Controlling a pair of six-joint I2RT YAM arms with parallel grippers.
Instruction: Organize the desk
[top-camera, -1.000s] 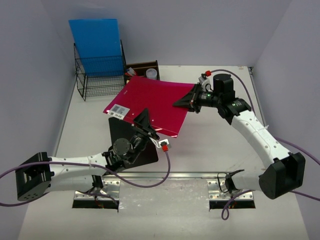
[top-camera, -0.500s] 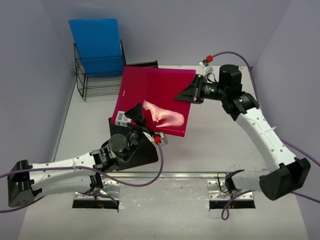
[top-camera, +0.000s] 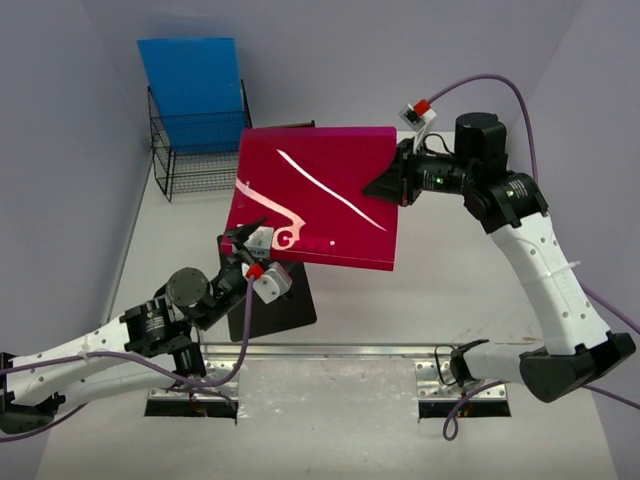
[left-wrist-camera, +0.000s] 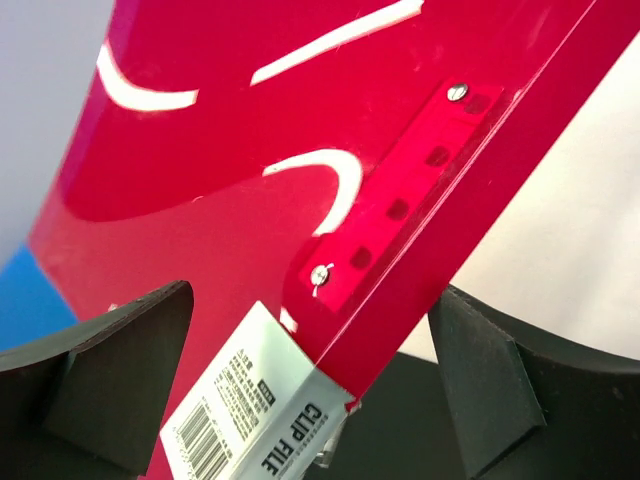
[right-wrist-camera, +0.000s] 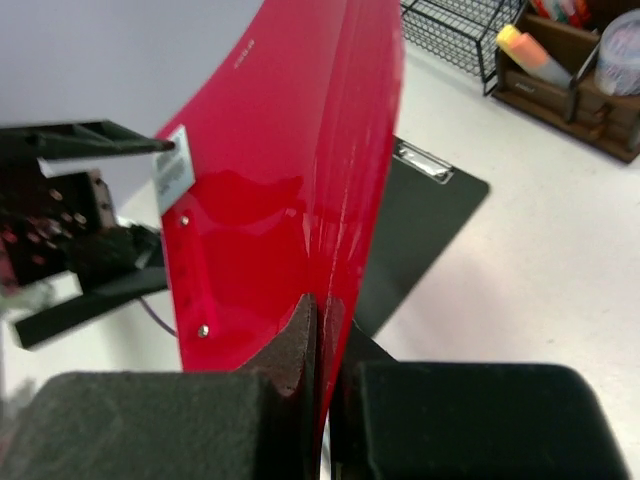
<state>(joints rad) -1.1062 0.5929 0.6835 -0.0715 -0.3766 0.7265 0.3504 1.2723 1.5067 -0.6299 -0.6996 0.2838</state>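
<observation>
A red clip file hangs tilted above the white desk. My right gripper is shut on its right edge. In the right wrist view the fingers pinch the thin red cover edge-on. My left gripper stands open at the file's lower left corner. In the left wrist view its jaws are wide apart on either side of the white barcode label, without touching the file.
A black clipboard lies flat on the desk under the file's near edge. A black wire rack with a blue folder stands at the back left. A brown wooden organizer sits beside the rack. A silver rail runs along the front.
My left gripper has opened, let go of the red file and drawn back to the near left. My right gripper has raised the file and tipped it more upright.
</observation>
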